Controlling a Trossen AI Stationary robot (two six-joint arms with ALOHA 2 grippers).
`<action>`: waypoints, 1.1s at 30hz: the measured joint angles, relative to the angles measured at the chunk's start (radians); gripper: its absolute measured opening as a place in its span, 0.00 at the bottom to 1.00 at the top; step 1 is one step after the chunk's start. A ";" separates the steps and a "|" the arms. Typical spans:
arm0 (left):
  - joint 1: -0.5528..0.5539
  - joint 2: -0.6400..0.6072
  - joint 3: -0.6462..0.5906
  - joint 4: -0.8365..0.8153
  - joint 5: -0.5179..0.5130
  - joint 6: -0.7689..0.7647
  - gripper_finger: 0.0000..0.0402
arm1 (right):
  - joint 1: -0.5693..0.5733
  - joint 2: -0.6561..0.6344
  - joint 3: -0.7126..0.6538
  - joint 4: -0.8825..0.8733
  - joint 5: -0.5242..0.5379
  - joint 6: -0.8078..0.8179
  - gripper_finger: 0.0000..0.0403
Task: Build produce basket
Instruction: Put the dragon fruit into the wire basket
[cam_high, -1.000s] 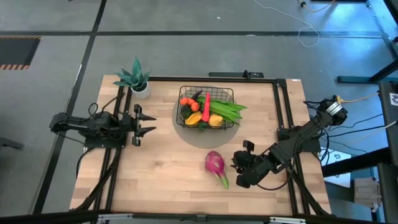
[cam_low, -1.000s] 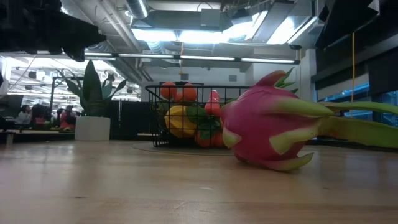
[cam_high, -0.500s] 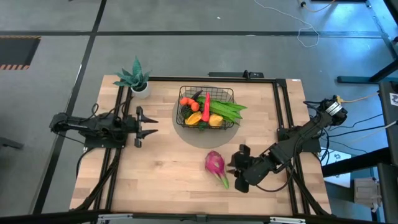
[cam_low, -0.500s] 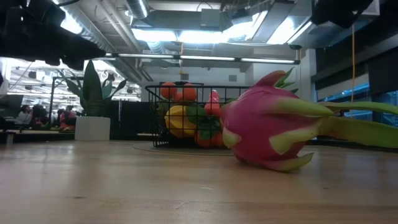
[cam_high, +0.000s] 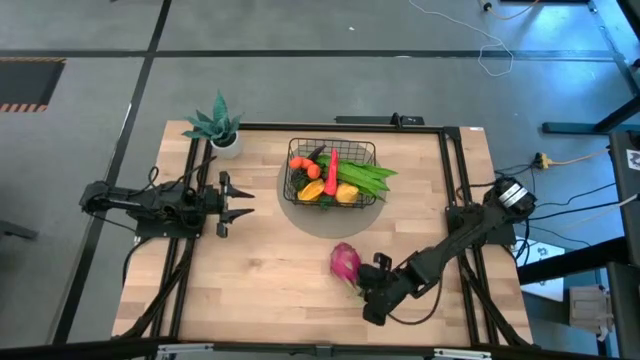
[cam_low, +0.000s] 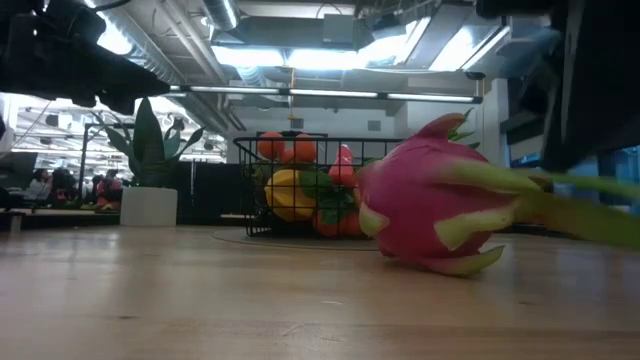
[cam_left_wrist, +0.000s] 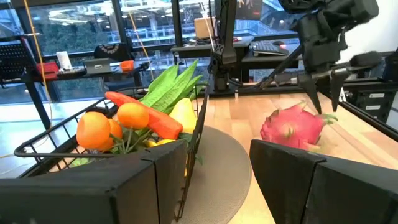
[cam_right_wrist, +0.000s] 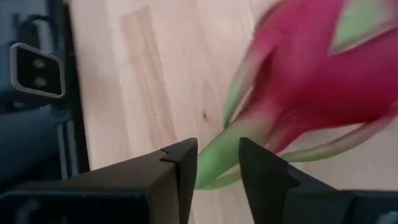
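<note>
Dragon fruit (cam_high: 345, 262) beside loaded basket (cam_high: 332, 173)

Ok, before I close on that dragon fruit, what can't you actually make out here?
- Right gripper contact: dragon fruit blurred in right wrist view; stem sits between the fingers, touch unclear.
- High view: the gripper covers the stem's tip.
- Basket bottom: upper produce hides lower items.
- Left gripper: waits by basket.

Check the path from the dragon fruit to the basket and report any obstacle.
Nothing visible blocks it. The dragon fruit lies on bare wood near the basket, with the right pincer at its green tip. The left pincer waits off to the side.
</note>
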 joint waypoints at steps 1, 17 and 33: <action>0.000 0.000 0.000 0.000 0.000 0.000 0.43 | 0.000 0.009 0.001 0.000 0.000 0.030 0.29; 0.000 0.000 0.000 0.000 0.000 0.000 0.43 | -0.001 0.053 0.003 -0.298 0.106 0.377 0.29; 0.000 0.000 0.000 -0.030 0.000 -0.001 0.43 | -0.025 0.053 0.002 -0.328 0.137 0.402 0.29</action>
